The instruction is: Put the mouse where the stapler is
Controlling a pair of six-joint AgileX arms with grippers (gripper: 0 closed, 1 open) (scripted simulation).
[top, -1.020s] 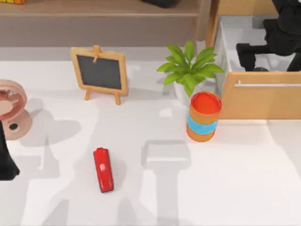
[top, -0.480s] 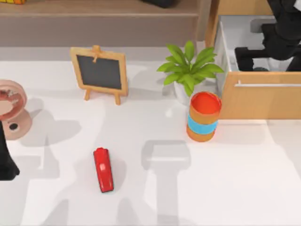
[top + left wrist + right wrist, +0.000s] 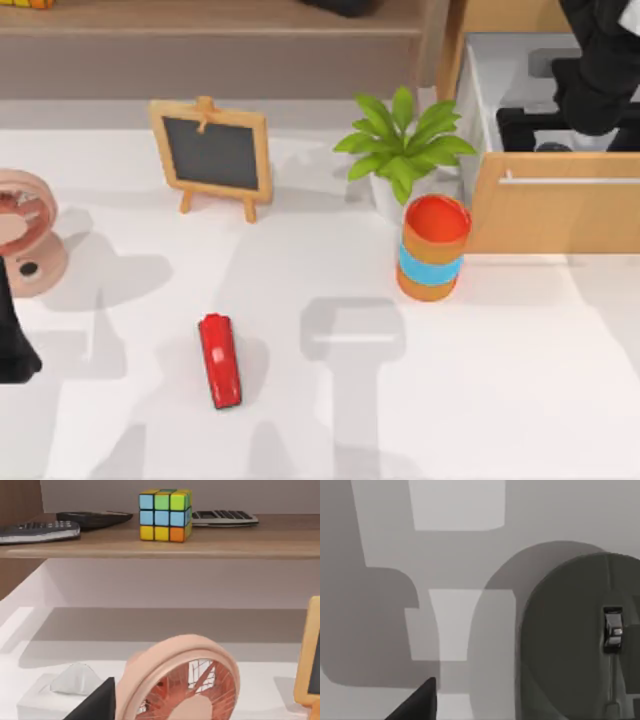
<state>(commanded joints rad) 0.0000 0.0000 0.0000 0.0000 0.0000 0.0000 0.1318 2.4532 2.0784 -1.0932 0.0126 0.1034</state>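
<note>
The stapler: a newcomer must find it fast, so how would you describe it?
Start at the white table and find the little chalkboard easel near its back edge. The stapler lies in front of it, alone on bare tabletop. It is glossy red, long and low, unlike the upright red-topped orange-and-blue can further right.

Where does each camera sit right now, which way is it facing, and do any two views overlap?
Top view: above the table, looking down on the stapler, right arm over the open drawer.
Left wrist view: on the left arm, facing the shelf, with the pink fan close.
Right wrist view: on the right arm, close over the mouse.
Shared: the pink fan shows in the top and left wrist views.
</note>
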